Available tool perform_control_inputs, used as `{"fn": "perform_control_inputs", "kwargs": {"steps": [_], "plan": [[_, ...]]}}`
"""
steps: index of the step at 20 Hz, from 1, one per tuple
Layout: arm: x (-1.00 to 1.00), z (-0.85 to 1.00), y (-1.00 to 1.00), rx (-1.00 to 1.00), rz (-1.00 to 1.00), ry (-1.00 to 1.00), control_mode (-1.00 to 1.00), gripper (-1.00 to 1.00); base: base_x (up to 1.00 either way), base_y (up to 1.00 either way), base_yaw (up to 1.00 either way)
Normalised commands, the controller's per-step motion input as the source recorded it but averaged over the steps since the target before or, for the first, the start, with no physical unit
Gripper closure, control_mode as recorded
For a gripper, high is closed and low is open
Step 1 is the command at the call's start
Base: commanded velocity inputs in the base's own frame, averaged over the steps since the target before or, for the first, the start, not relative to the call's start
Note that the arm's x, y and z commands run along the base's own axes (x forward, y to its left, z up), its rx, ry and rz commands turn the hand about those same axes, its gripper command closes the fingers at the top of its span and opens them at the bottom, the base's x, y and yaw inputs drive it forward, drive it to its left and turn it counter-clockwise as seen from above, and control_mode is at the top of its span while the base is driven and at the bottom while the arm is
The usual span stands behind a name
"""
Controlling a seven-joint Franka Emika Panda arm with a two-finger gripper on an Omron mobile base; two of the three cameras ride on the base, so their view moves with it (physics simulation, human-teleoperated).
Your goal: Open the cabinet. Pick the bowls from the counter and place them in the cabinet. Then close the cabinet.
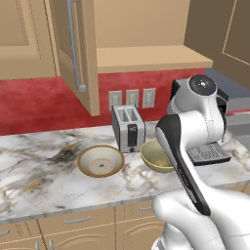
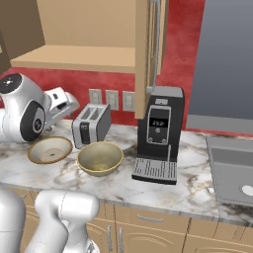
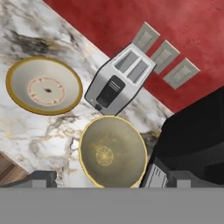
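Veined marble counter [image 1: 44, 180] under the open cabinet [image 1: 146, 57] carries tan-rimmed bowl [image 3: 43, 85] and olive-yellow bowl [image 3: 112, 151], gripper [image 3: 113, 178] jaws wide above.

Base views flank the arm, facing the counter [image 1: 39, 171] — hand view looks down closer, sharing both bowls.

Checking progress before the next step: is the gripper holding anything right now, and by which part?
Nothing is held. The gripper is open above the olive-yellow bowl, which sits on the counter.
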Motion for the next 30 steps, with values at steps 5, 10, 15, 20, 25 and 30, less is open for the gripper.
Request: {"fn": "perform_control_inputs", "kwargs": {"steps": [5, 10, 15, 20, 25, 30], "plan": [[0.00, -0.03, 0.00, 0.00, -0.03, 0.11, -1.00, -1.00, 0.00, 0.00, 0.00], [0.04, -0.25, 0.00, 0.00, 0.00, 0.08, -1.00, -1.00, 0.00, 0.00, 0.00], [0.10, -0.31, 0.00, 0.00, 0.00, 0.03, -1.00, -1.00, 0.00, 0.00, 0.00], [0.16, -0.40, 0.00, 0.00, 0.00, 0.03, -1.00, -1.00, 0.00, 0.00, 0.00], [0.16, -0.38, 0.00, 0.00, 0.00, 0.04, -1.00, -1.00, 0.00, 0.00, 0.00], [0.12, -0.33, 0.00, 0.00, 0.00, 0.04, -1.00, -1.00, 0.00, 0.00, 0.00]]}}
